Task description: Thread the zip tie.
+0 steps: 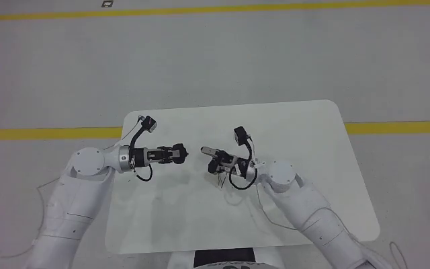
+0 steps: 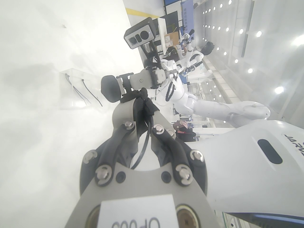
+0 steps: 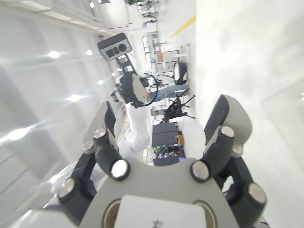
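Over the counter (image 1: 302, 134), near the clear box (image 2: 71, 72) with spare ties (image 2: 91, 93) inside: left pincer (image 2: 142, 100) pressed together on a black zip tie (image 2: 144, 143), strap curving back toward the wrist. Opposite, closer to that box, right pincer (image 3: 165, 103) spread wide, apart from the zip tie.

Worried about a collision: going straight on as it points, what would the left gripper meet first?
Likely the open right gripper, close ahead of the left gripper and its zip tie; depth unclear.
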Robot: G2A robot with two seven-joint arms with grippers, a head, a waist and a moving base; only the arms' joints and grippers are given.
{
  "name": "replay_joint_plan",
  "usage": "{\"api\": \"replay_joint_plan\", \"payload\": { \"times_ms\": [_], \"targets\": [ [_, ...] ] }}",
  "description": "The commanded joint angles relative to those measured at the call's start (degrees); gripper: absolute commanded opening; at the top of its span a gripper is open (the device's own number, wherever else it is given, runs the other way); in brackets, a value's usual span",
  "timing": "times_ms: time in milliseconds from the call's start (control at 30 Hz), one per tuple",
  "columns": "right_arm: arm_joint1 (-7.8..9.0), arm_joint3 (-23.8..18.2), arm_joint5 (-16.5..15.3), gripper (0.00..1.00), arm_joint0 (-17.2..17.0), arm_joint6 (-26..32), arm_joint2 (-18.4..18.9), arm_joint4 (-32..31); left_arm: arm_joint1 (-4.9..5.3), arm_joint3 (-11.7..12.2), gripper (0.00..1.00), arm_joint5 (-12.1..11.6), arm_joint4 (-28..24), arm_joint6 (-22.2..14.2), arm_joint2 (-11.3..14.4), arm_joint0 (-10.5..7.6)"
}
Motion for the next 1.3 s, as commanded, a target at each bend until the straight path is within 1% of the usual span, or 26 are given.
{"api": "replay_joint_plan", "payload": {
  "times_ms": [0, 33, 67, 100, 200, 300, 367, 400, 767, 900, 1067, 1133, 1200, 1267],
  "targets": [
    [0.46, -4.96, 6.56, 1.0, -1.49, -2.21, -0.01, -5.29, 0.0, 0.0, 0.0, 0.0, 0.0, 0.0, 0.0, 0.0],
    [0.73, -7.85, 9.98, 1.0, -2.41, -3.22, -0.07, -7.91, 0.0, 0.0, 0.0, 0.0, 0.0, 0.0, 0.0, 0.0],
    [0.9, -9.62, 12.23, 1.0, -3.03, -3.7, -0.03, -9.27, 0.0, 0.0, 0.0, 0.0, 0.0, 0.0, 0.0, 0.0],
    [1.09, -11.16, 13.74, 1.0, -3.49, -3.84, -0.18, -11.07, 0.0, 0.0, 0.0, 0.0, 0.0, 0.0, 0.0, 0.0],
    [1.57, -12.93, 13.74, 1.0, -5.24, -4.03, -0.7, -16.32, 0.0, 0.0, 0.0, 0.0, 0.0, 0.0, 0.0, 0.0],
    [1.62, -12.88, 13.74, 1.0, -5.92, -3.53, -1.08, -21.54, 0.0, 0.0, 0.0, 0.0, 0.0, 0.0, 0.0, 0.0],
    [1.4, -12.61, 13.74, 1.0, -5.87, -3.14, -1.38, -26.09, 0.0, 0.0, 0.0, 0.0, 0.0, 0.0, 0.0, 0.0],
    [1.1, -13.11, 13.74, 1.0, -6.1, -3.52, -1.23, -26.55, 0.0, 0.0, 0.0, 0.0, 0.0, 0.0, 0.0, 0.0],
    [1.1, -13.05, 13.69, 1.0, -6.14, -3.75, -1.22, -26.63, 0.0, 0.0, 0.0, 0.0, 0.0, 0.0, 0.0, 0.0],
    [1.15, -12.9, 13.74, 1.0, -5.64, -4.72, -1.69, -32.09, 0.0, 0.0, 0.0, 0.0, 0.0, 0.0, 0.0, 0.0],
    [0.7, -13.77, 13.74, 1.0, -3.69, -0.54, -2.19, -40.21, 0.0, 0.0, 0.0, 0.0, 0.0, 0.0, 0.0, 0.0],
    [0.21, -13.34, 13.74, 1.0, -2.69, 2.07, -2.48, -44.98, 0.0, 0.0, 0.0, 0.0, 0.0, 0.0, 0.0, 0.0],
    [-0.71, -13.05, 13.74, 1.0, -1.88, 5.17, -3.03, -49.41, 0.0, 0.0, 0.0, 0.0, 0.0, 0.0, 0.0, 0.0],
    [-1.69, -12.65, 13.74, 1.0, -1.44, 7.61, -3.17, -52.5, 0.0, 0.0, 0.0, 0.0, 0.0, 0.0, 0.0, 0.0]
  ]
}}
